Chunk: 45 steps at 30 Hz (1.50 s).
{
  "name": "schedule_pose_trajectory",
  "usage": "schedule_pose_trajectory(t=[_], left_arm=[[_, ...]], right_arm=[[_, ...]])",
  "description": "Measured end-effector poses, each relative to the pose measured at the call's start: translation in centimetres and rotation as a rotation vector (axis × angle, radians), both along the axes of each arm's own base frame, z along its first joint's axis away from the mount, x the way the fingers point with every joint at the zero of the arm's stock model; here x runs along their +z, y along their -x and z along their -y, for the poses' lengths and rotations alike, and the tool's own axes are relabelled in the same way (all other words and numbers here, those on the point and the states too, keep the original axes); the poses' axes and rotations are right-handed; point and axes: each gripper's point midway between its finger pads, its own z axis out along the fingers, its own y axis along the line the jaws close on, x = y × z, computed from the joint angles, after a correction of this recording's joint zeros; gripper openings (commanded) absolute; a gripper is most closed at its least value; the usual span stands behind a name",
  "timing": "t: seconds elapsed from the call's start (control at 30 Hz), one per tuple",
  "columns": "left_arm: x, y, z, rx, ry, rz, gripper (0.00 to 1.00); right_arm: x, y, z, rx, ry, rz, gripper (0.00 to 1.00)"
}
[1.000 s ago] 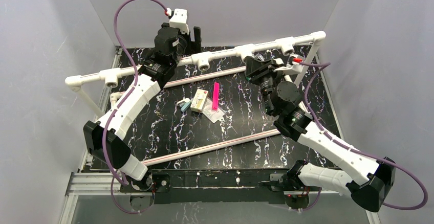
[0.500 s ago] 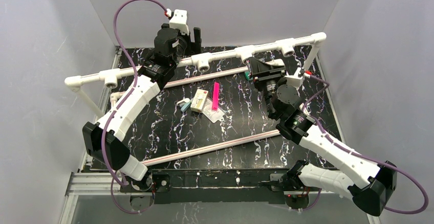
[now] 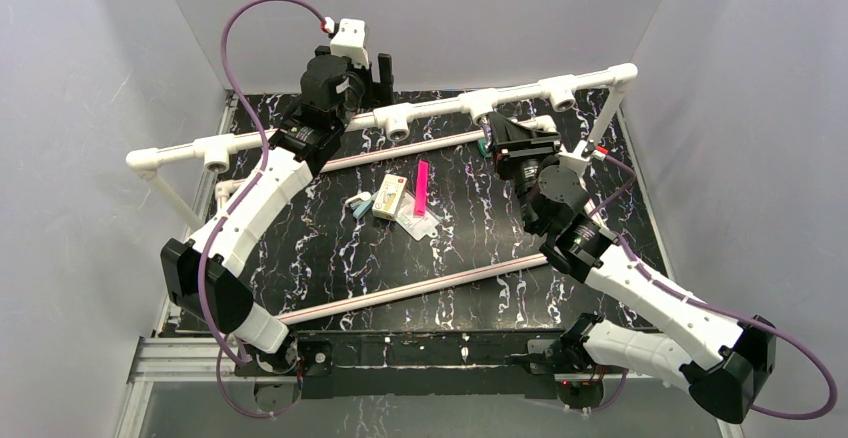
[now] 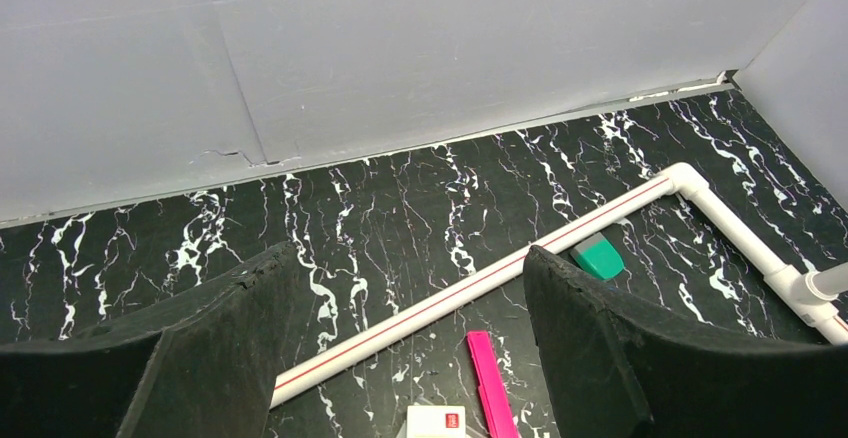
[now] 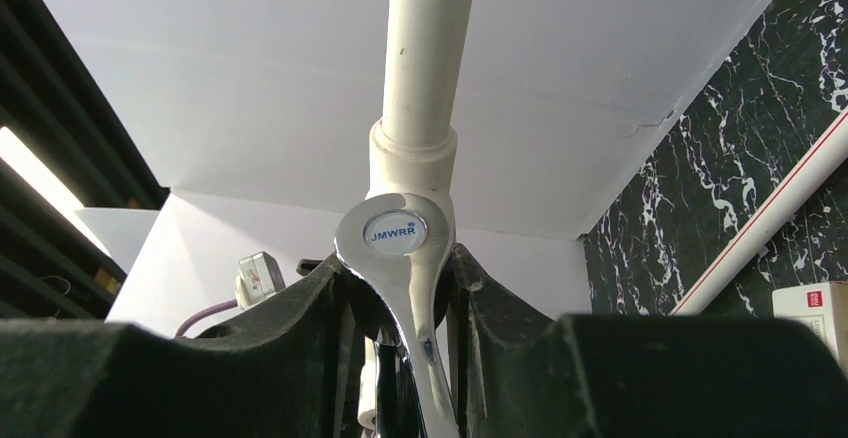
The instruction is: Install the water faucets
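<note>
One faucet sits clamped in my right gripper at the white pipe by the far edge of the bench; my left gripper gapes wide.

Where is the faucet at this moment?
In the right wrist view the faucet is gripped in the right end effector, its silvery handle at a tee socket of the white pipe rail.

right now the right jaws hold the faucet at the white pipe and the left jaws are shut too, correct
No: the left jaws stand wide open and empty, as the left wrist view shows. The right jaws do hold the faucet at the white pipe.
</note>
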Motion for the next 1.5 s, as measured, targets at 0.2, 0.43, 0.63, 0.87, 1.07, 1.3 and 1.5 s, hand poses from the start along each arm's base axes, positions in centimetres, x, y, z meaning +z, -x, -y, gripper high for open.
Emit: schedule_pose_trajectory(t=[0.2, 0.43, 0.63, 0.87, 1.07, 1.3, 1.5], left_arm=[[0.2, -0.1, 0.1, -0.002, 0.004, 0.007, 0.8], [0.3, -0.2, 0.2, -0.002, 0.007, 0.014, 0.8], [0.3, -0.2, 0.2, -0.002, 0.007, 0.013, 0.8], [0.2, -0.3, 0.2, -0.002, 0.007, 0.013, 0.8], [0.2, -0.3, 0.2, -0.002, 0.006, 0.012, 0.8], [0.2, -0.3, 0.2, -0.001, 0.005, 0.009, 0.8], [0.2, -0.3, 0.2, -0.002, 0.005, 0.009, 0.8]], right_arm=[[-0.2, 0.8, -0.3, 0.039, 0.048, 0.001, 0.61], [-1.9, 2.4, -1.3, 0.126, 0.167, -0.011, 0.74], [-1.9, 3.4, -0.2, 0.126, 0.22, 0.003, 0.76], [-2.0, 4.4, 0.8, 0.134, 0.38, 0.018, 0.75], [-2.0, 5.1, 2.9, 0.097, 0.536, 0.011, 0.75], [-2.2, 5.4, 6.1, 0.011, 0.793, 0.034, 0.77], [-0.5, 5.5, 7.5, -0.026, 1.038, 0.114, 0.79]])
